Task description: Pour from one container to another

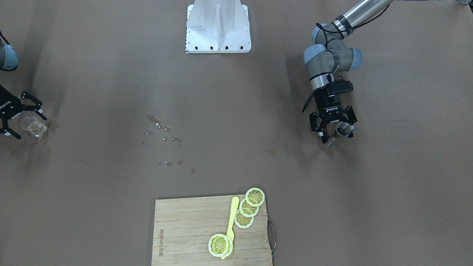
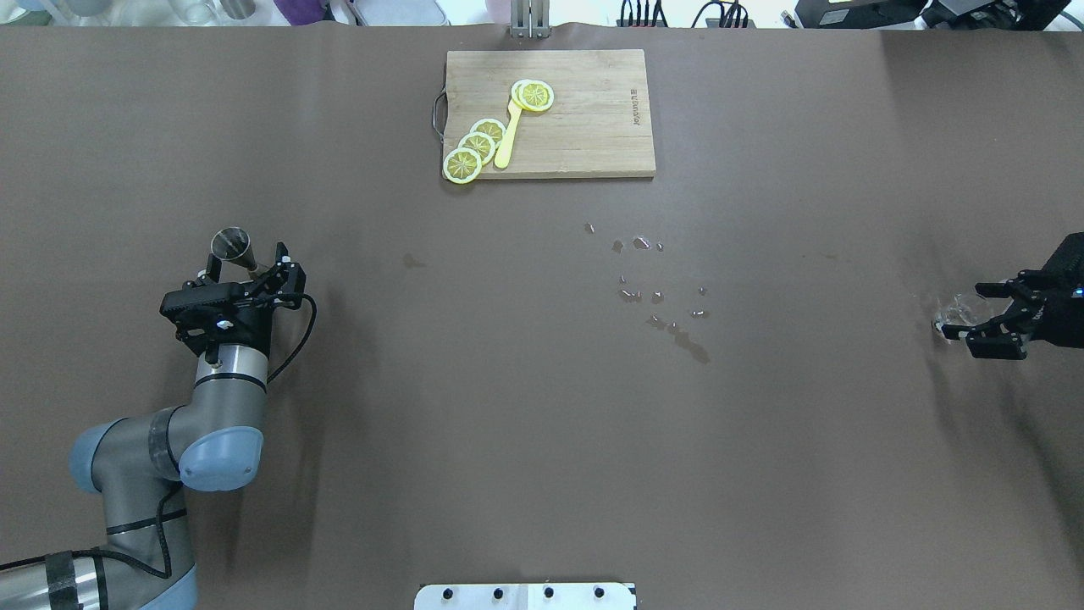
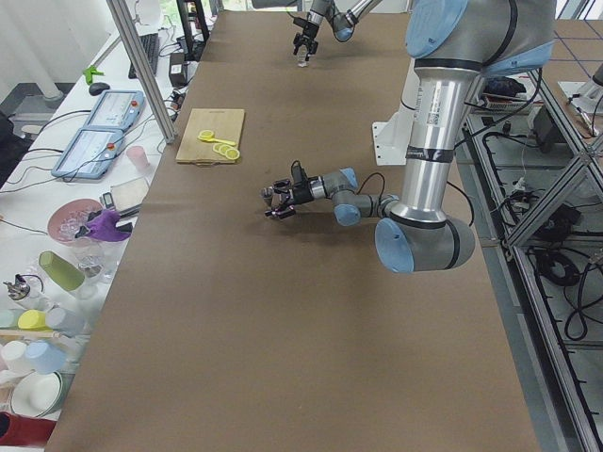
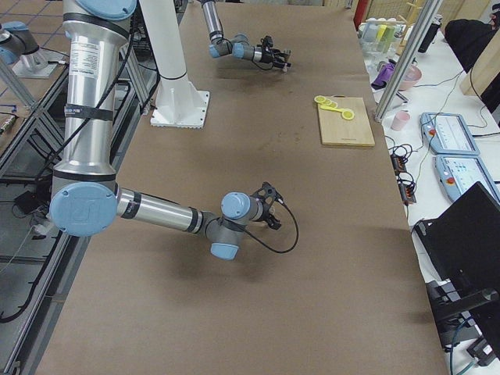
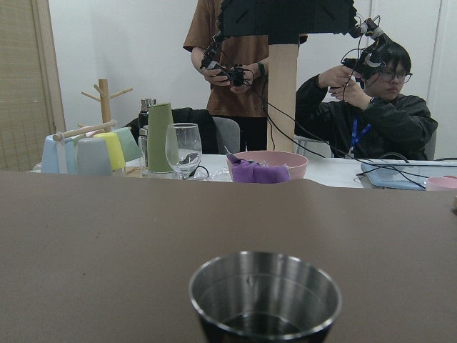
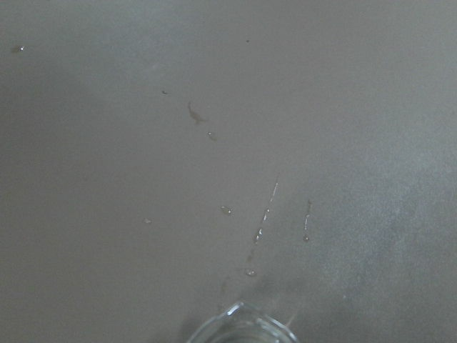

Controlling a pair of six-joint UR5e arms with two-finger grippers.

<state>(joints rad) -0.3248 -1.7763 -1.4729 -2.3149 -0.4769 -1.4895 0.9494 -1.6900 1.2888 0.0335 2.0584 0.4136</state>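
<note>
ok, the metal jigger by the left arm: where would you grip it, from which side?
Grip the metal jigger around its narrow waist, coming in level from the robot's side, as the left end effector is placed. It stands upright, mouth up, with cones flaring above and below the waist.

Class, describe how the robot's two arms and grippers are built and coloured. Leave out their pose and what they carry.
The left arm has silver tube links, grey joints with light blue caps and a black cable looping along the wrist. The left gripper is black with two linked fingers and white ROBOTIQ lettering. The right gripper is also black with white lettering.

Upright steel cup (image 1: pixel 343 129); clear glass (image 1: pixel 34 126), also upright.
</note>
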